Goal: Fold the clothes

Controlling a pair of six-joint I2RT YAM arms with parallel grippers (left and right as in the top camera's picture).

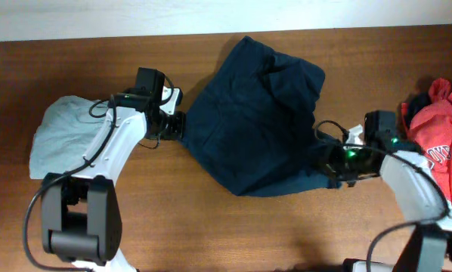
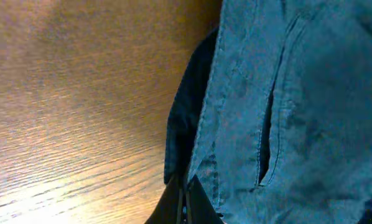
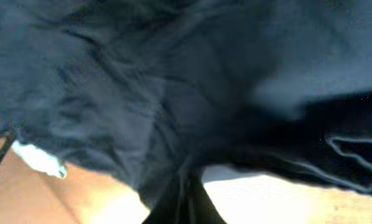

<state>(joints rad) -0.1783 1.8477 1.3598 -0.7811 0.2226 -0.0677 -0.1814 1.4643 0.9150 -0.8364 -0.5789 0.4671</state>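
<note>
A dark navy garment (image 1: 256, 121) lies crumpled across the middle of the wooden table, with a seam and a slit pocket showing in the left wrist view (image 2: 285, 112). My left gripper (image 1: 178, 125) is shut on the garment's left edge (image 2: 185, 196). My right gripper (image 1: 333, 168) is shut on the garment's right lower edge (image 3: 187, 186), and the dark cloth fills most of the right wrist view (image 3: 173, 81). A white part of a gripper shows beside the cloth.
A folded light grey-blue garment (image 1: 60, 132) lies at the left, under the left arm. A pile of red clothes (image 1: 441, 128) with a dark piece sits at the right edge. Bare wood (image 1: 233, 227) shows along the table's front.
</note>
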